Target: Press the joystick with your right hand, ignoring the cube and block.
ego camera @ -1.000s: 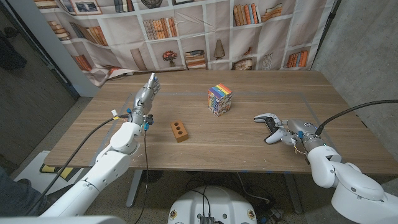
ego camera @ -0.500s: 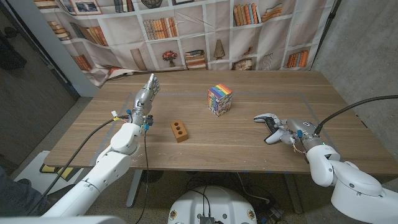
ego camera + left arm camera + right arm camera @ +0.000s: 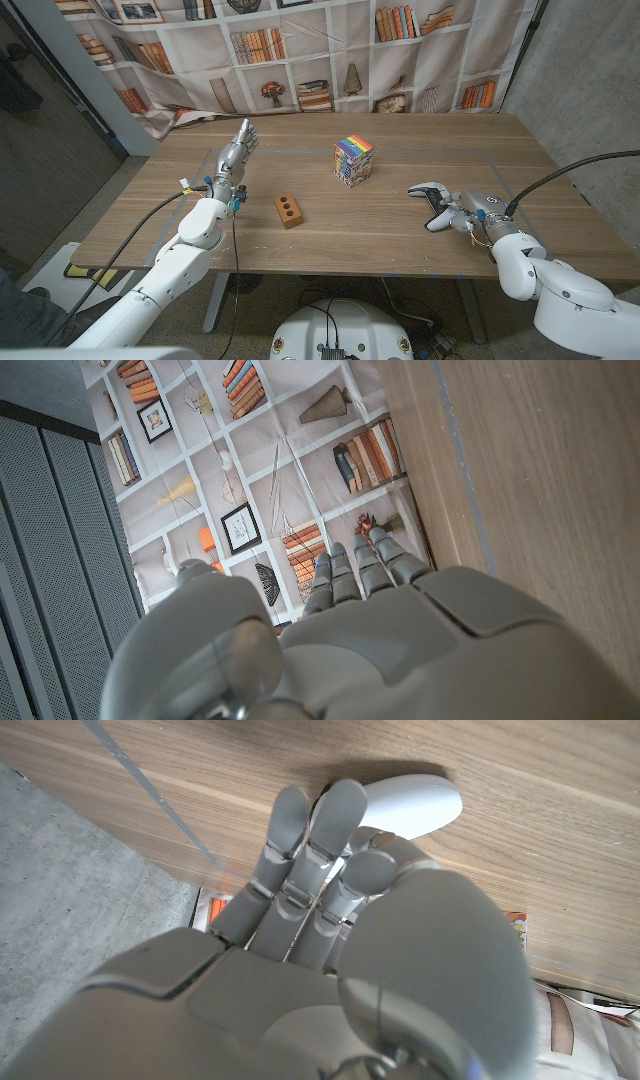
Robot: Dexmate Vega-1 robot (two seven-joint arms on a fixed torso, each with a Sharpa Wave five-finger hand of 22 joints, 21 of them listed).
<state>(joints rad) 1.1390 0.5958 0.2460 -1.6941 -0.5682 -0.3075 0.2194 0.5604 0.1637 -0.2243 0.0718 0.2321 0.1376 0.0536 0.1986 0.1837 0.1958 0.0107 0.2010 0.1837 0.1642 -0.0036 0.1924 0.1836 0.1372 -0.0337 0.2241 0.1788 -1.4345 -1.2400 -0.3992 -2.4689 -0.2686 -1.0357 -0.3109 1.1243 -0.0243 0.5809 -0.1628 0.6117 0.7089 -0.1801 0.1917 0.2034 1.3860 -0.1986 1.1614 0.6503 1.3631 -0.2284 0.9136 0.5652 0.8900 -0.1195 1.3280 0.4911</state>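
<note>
**Right robot hand on the controller, joystick press pending**

While resting at the right side of the desk [image 3: 400,235], lay directly under the right robot hand [image 3: 462,213]: a white game controller [image 3: 430,193] with dark sticks, its pale grip poking out past the fingertips [image 3: 345,795] in the right wrist view. Sat well to the right of the rainbow cube [image 3: 353,160] and farther still from the small brick-like block [image 3: 288,210] with three holes, both lying apart toward the middle of the desk and untouched. Stretched roughly front to back on the desk, with the left side free and the right side covered by the fingers. Reached in from the right, fingers curled over the controller body and lying on it; could not tell from these pictures whether closed in a true grasp or only resting, nor whether a fingertip sat on the joystick itself, hidden beneath the fingers. Judged as closest possible placement: no travel needed toward the target, only a downward push with the correct digit on the stick.

Stood on edge at the far left of the desk, released and holding nothing, fingers straight and together: the left robot hand [image 3: 236,152], far from the controller and of no use here.
</note>
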